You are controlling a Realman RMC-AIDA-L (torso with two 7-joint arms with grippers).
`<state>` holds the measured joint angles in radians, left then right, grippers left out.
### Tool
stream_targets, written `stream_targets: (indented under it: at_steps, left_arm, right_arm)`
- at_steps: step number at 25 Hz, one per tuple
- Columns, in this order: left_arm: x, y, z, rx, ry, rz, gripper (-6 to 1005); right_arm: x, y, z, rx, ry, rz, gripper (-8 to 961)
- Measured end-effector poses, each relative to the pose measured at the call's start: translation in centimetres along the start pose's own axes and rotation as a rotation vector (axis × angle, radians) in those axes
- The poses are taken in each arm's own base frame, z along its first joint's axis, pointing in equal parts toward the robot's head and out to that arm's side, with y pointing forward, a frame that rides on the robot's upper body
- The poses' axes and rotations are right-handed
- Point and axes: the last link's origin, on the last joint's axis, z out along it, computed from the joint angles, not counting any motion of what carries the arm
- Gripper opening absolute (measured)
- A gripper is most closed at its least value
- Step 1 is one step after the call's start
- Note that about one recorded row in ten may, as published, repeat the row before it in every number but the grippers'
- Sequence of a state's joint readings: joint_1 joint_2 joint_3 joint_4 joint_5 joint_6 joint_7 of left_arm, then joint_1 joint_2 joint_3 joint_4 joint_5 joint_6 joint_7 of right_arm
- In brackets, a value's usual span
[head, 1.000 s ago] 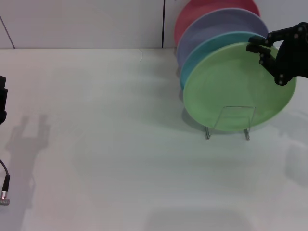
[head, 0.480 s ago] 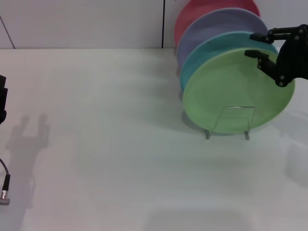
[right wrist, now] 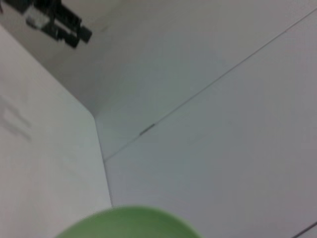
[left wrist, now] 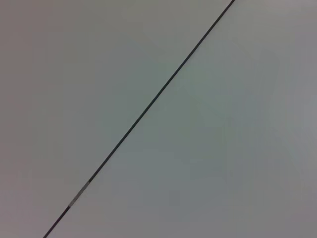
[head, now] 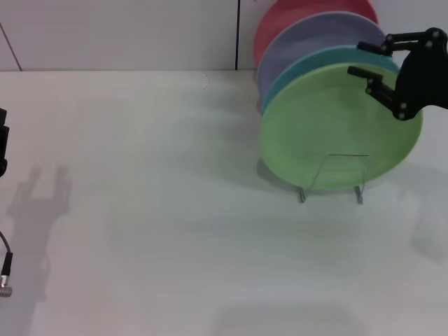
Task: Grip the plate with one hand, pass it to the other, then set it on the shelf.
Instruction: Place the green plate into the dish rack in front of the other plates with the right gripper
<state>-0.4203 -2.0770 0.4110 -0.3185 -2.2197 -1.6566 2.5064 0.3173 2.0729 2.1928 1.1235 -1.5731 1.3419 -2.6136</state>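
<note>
The light green plate point(head: 329, 126) stands upright in the front slot of the silver wire shelf point(head: 343, 171), at the right of the head view. My right gripper point(head: 364, 60) is open at the plate's upper right rim, one finger in front of the green plate and the other behind it, near the turquoise plate. It holds nothing. The plate's rim shows in the right wrist view point(right wrist: 129, 223). My left gripper point(head: 2, 140) is parked at the far left edge, mostly out of view.
A turquoise plate point(head: 308, 63), a lavender plate point(head: 315, 35) and a red plate point(head: 294, 14) stand in the shelf behind the green one. A thin cable point(head: 5, 269) hangs at the lower left. A white wall rises behind the table.
My right gripper has opened off the green plate's rim. The green plate has settled a little to the left in the shelf.
</note>
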Motion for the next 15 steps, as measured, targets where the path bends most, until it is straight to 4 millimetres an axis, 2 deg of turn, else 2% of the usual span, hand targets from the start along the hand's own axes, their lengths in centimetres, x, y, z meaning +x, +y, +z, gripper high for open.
stream_targets:
  at_steps: [8,15]
  left_arm:
    - [0.13,-0.09,0.07,-0.001,0.003,0.003,556]
    - [0.24,-0.19,0.14,-0.001,0.005,0.006,556]
  right_arm:
    - [0.16,0.79,-0.17,-0.070,0.029,0.023,252]
    - [-0.58,0.07,-0.79,-0.029,-0.030,0.122,255]
